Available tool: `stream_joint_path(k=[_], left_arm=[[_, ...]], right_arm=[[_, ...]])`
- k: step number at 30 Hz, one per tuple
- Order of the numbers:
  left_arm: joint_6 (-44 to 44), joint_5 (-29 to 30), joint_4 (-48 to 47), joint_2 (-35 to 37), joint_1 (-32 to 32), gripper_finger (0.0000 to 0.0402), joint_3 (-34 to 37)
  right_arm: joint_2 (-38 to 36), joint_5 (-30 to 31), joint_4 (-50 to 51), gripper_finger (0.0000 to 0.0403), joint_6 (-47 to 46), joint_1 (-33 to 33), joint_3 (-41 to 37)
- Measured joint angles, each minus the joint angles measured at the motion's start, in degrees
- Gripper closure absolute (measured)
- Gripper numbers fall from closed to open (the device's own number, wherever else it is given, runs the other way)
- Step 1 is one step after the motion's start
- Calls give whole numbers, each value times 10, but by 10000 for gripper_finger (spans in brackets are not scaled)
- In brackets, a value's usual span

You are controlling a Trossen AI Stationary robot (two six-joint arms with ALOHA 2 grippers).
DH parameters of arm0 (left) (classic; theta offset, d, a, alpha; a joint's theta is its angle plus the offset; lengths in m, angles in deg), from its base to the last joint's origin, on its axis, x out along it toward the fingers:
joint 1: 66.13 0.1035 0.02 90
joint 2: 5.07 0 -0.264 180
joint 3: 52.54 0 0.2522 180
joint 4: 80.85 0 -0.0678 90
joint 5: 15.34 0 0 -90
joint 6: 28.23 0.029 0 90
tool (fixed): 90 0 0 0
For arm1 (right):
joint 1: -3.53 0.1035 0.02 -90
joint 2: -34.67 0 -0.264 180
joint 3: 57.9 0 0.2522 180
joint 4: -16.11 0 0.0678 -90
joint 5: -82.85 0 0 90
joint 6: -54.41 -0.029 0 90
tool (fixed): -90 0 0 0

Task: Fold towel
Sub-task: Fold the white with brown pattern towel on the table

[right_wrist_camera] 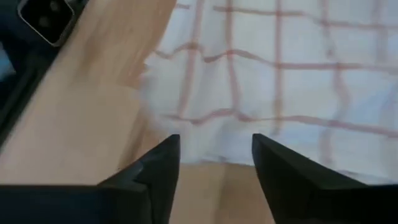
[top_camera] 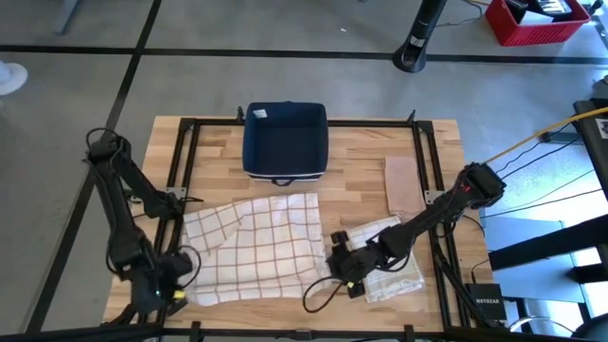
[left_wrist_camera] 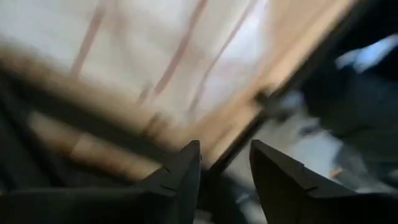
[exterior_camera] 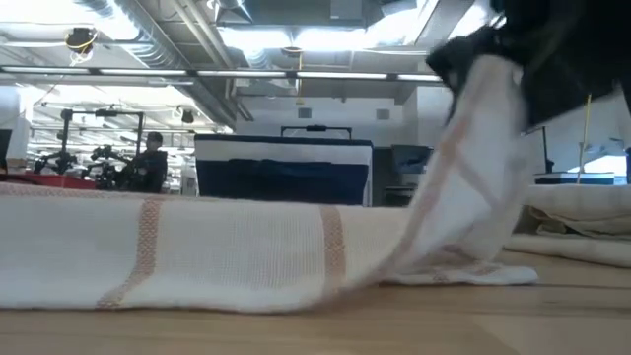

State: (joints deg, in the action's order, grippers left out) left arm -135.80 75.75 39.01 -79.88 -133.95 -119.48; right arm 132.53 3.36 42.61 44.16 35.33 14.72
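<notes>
The left gripper [top_camera: 163,285] is sitting at the table's [top_camera: 366,195] near-left corner with its fingers [left_wrist_camera: 186,168] parted and nothing between them; it is released, hovering just beside the left edge of the checked towel [top_camera: 256,249]. In the left wrist view the towel's striped cloth is lying just ahead of the fingertips, across the table edge.

One checked towel is lying spread between the two grippers, partly rumpled at its far left. In the low view its right corner [exterior_camera: 473,148] is standing lifted up against a dark gripper body.

The right gripper [top_camera: 344,269] is moving above the towel's right edge, its jaws standing apart and empty in the right wrist view, with the towel's hem just ahead of the fingers [right_wrist_camera: 163,163]; it is released too.

A second, folded cloth [top_camera: 394,261] is lying under and just beyond the right arm. One dark blue bin [top_camera: 285,141] is sitting well beyond both grippers, at the table's far side. One brown flat piece [top_camera: 403,183] is lying beyond the right gripper.
</notes>
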Motion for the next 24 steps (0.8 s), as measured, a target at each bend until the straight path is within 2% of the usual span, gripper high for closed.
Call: stream_joint_path(k=[2, 5, 7, 10, 13, 20, 24], left_arm=[[22, 88, -10, 16, 12, 269, -8], [56, 222, -52, 18, 28, 274, -7], [75, 260, -65, 6, 41, 277, 2], [106, 260, -53, -18, 70, 281, 32], [121, 252, -18, -45, 89, 282, 59], [180, 163, 33, -104, 119, 282, 76], [209, 146, 69, -130, 129, 282, 76]], right_arm=[[-4, 33, 10, 190, 25, -5, 17], [2, 90, -47, 186, 42, -24, 15], [22, 112, -105, 185, 34, -40, 5], [67, 101, -160, 185, 13, -64, -12], [105, 69, -160, 185, -3, -77, -15], [110, -5, -59, 185, -57, -54, -12], [103, -31, -29, 185, -82, -12, -12]])
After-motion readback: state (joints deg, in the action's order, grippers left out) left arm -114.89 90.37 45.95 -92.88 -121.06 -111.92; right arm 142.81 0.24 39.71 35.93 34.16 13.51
